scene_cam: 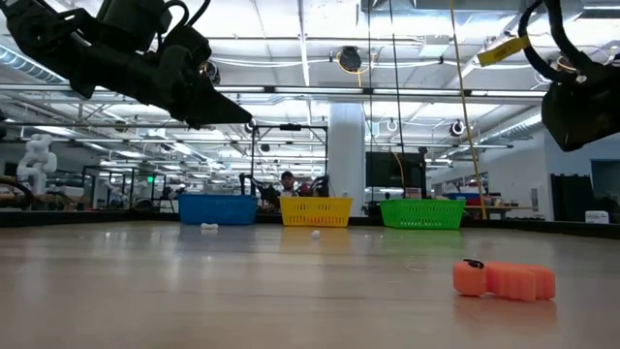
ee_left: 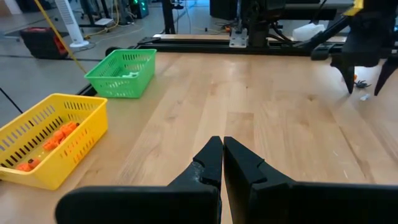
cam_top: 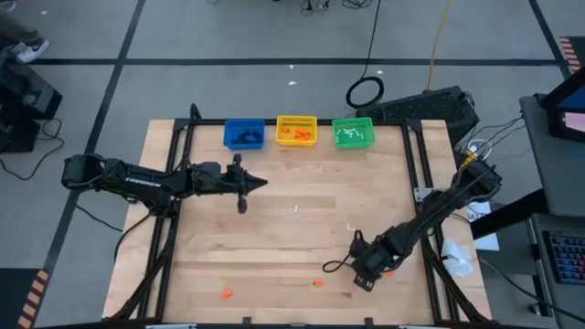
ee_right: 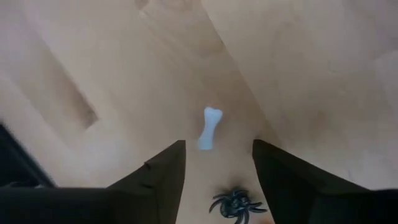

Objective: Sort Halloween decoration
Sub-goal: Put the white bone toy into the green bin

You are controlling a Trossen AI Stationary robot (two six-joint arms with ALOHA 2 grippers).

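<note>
White plastic bone (ee_right: pixel 210 127) and a black spider (ee_right: pixel 235 202) lie on the table (cam_top: pixel 292 247) right under my right tool (ee_right: pixel 217 171), whose fingers stand wide apart with nothing between them. The spider sits in the gap, the bone just beyond the tips. I judge the step is a pick here: I would choose one piece, centre the gap on it and come straight down, so the other is not nudged or caught in the same squeeze.

My left tool (ee_left: pixel 222 163) hovers over the middle of the table, pressed shut and empty, nose toward the table's right side. The blue bin (cam_top: pixel 243 134), yellow bin (cam_top: pixel 296 130) and green bin (cam_top: pixel 353 132) stand in a row at the far edge, each already holding some decorations.

More orange pieces (cam_top: pixel 316 282) rest near the front edge, with one orange trinket (scene_cam: pixel 504 279) close to the low camera. The right tool works near the table's right rail, so I would lift clear first; the middle boards give open room toward the bins.
</note>
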